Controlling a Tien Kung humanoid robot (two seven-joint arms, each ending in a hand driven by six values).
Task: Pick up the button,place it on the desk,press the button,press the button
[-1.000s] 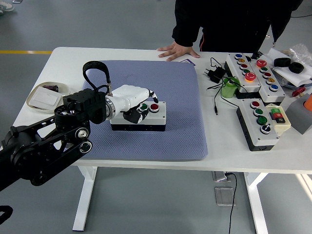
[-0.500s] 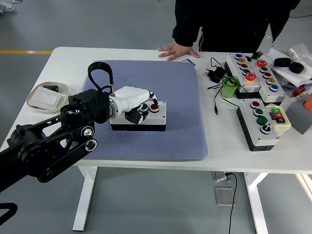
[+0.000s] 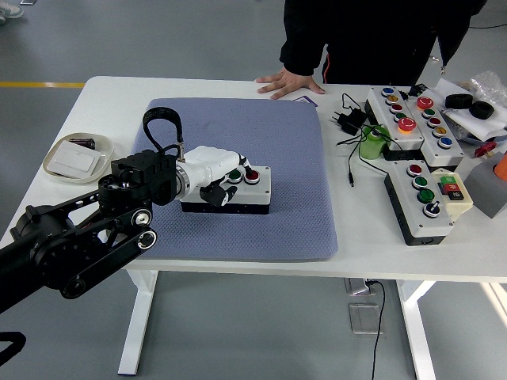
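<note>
We rest left hand on button box, mid-mat; fingers curled, grasping nothing, one fingertip at red button to press.

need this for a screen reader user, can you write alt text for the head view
The robot's left hand rests on a small white button box with a green and a red button, on a blue-grey mat covering a white table. Larger button panels sit at the right, and a person's hand rests flat on the far edge.
</note>
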